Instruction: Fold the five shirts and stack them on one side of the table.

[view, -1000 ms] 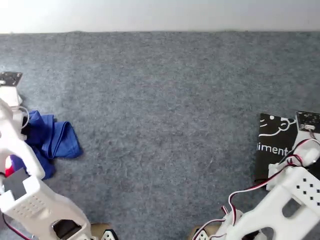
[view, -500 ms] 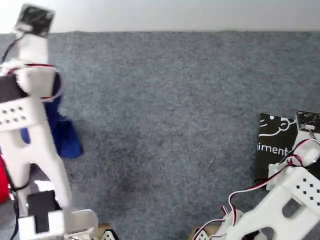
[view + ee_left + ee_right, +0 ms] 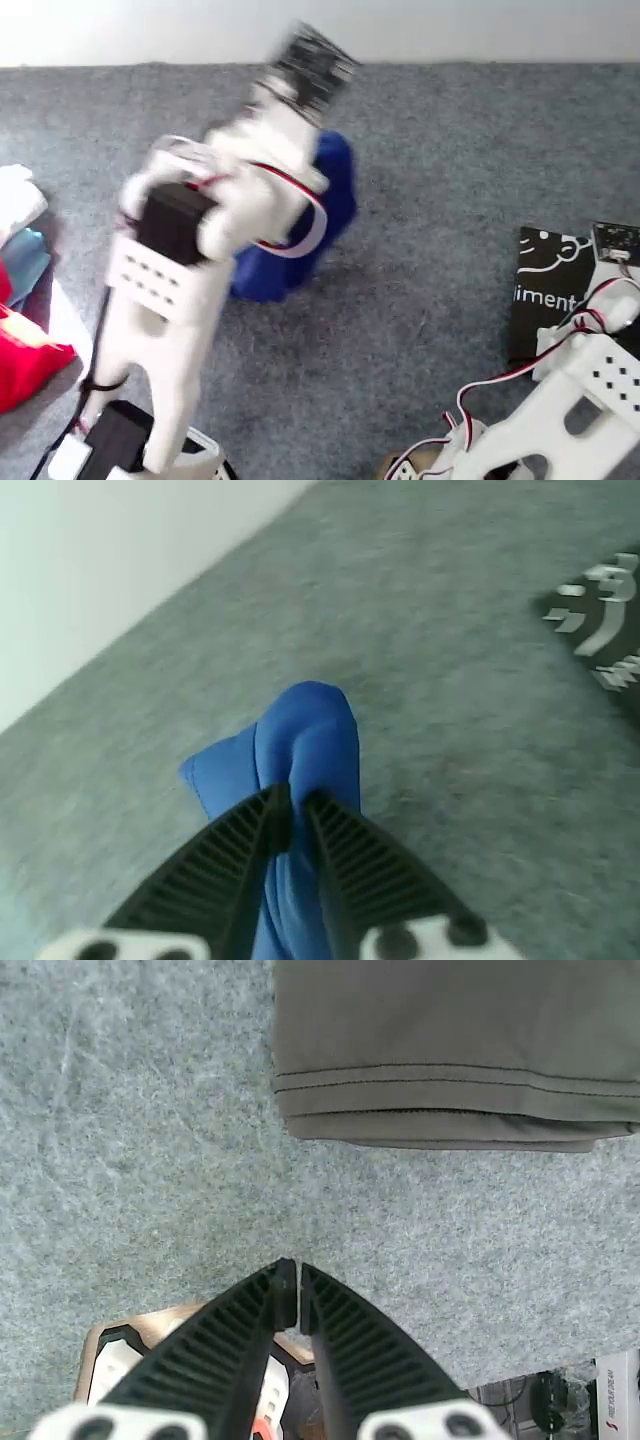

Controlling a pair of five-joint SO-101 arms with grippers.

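A crumpled blue shirt (image 3: 305, 235) hangs from my left gripper (image 3: 295, 805), which is shut on its cloth (image 3: 305, 740) above the grey mat's middle. In the high view the left arm (image 3: 215, 215) covers most of the shirt. A folded dark shirt with white print (image 3: 548, 285) lies at the right edge; its folded hem (image 3: 450, 1050) lies just beyond my right gripper (image 3: 297, 1275), which is shut on nothing low over the mat near the front right. A red shirt (image 3: 25, 360), a light blue one (image 3: 22, 265) and a white one (image 3: 18, 195) sit piled at the left edge.
The grey felt mat (image 3: 440, 180) covers the table up to a white wall at the back. The right arm's white body and red wires (image 3: 560, 400) fill the front right corner. A wooden base plate (image 3: 120, 1360) shows beneath the right gripper.
The left arm has swung from the left edge toward the middle, carrying the blue shirt off its spot by the pile. The pile at the left is now uncovered. The right arm stayed still.
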